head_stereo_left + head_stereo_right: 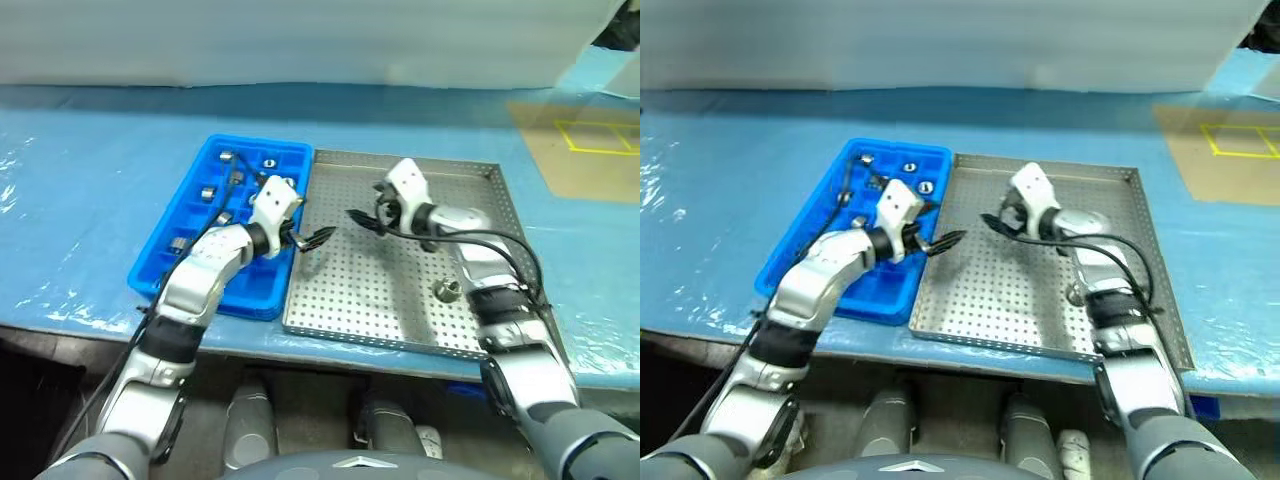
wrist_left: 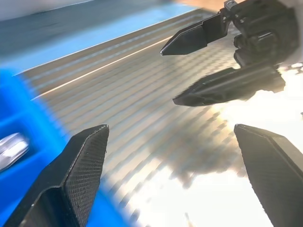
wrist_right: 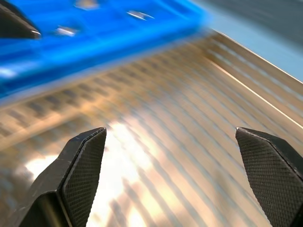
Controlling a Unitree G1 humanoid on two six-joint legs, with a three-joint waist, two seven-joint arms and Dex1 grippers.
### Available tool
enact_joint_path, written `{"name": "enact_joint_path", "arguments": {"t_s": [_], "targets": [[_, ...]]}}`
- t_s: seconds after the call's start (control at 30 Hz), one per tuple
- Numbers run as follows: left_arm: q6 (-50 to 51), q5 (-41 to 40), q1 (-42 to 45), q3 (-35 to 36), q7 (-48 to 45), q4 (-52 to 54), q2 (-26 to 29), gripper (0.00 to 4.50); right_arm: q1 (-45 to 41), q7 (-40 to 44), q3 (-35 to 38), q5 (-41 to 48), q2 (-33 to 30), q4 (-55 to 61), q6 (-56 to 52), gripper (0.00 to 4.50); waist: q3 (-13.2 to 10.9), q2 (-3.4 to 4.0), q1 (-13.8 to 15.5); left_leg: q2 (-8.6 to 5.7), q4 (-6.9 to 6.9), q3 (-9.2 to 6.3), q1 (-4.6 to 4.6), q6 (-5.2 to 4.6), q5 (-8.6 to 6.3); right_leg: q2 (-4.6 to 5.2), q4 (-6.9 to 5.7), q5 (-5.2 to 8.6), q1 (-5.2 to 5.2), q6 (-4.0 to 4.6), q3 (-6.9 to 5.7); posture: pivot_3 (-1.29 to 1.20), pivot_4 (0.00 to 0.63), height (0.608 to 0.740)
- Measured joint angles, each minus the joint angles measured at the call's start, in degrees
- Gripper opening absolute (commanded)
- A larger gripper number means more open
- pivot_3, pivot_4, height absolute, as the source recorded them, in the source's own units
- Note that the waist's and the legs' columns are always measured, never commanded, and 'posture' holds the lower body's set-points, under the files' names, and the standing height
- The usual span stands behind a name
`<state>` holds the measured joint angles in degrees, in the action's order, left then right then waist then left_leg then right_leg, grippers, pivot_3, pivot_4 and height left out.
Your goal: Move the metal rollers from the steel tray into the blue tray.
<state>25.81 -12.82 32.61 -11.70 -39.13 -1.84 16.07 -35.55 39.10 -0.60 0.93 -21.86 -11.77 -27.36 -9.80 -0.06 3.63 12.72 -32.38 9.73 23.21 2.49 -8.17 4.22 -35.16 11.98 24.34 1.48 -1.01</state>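
Black jaws on both your grippers stand wide apart and hold nothing. Your left gripper (image 1: 318, 238) hangs at the middle of the head view, just over the seam between the two trays, tips pointing right; your right gripper (image 1: 368, 220) faces it from close by, over the bare perforated floor.

Your remaining targets, as far as you can see, are two metal rollers (image 1: 446, 291) lying right of centre on the steel tray (image 1: 405, 163), one near your right forearm, the other partly hidden under your right wrist. Other rollers (image 1: 207, 193) already sit in compartments of the blue tray (image 1: 143, 268), left of centre.

Expect each roller to be hard, dense for its size and slick: polished steel on a steel sheet, so a nudge will likely send it rolling or skidding. Its exact pose is too small to read. Take it across the curved barrel at mid-length, jaws square to its axis, and close firmly; a pinch near an end may squirt it out. Crushing it is not a worry.
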Motion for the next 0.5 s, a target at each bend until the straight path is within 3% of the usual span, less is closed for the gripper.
{"name": "enact_joint_path", "arguments": {"t_s": [0.2, 0.5], "targets": [[-5.6, 0.6, 4.6, -1.8, -5.7, -9.6, -2.4, 4.5, 5.4, -8.4, 5.8, 0.4, -1.4, 7.6, -8.7, 4.49, 0.0, 0.0, -4.8, 0.02, 0.08, 0.31, -0.41, -0.09, -0.05, -0.16, -0.06, 0.1, -0.01, 0.19, 0.46, -0.4, 0.15, 0.74], [-7.6, 1.8, 5.6, -1.2, -9.2, -15.5, -0.4, 4.5, 6.0, -11.3, 7.1, 5.0, 0.5, 8.1, -15.9, 4.49, 0.0, 0.0, -5.8, 0.0, -0.04, 0.39, -0.43, -0.46, -0.25, -0.12, -0.04, 0.07, -0.07, 0.22, 0.56, -0.36, 0.15, 0.74]]}}
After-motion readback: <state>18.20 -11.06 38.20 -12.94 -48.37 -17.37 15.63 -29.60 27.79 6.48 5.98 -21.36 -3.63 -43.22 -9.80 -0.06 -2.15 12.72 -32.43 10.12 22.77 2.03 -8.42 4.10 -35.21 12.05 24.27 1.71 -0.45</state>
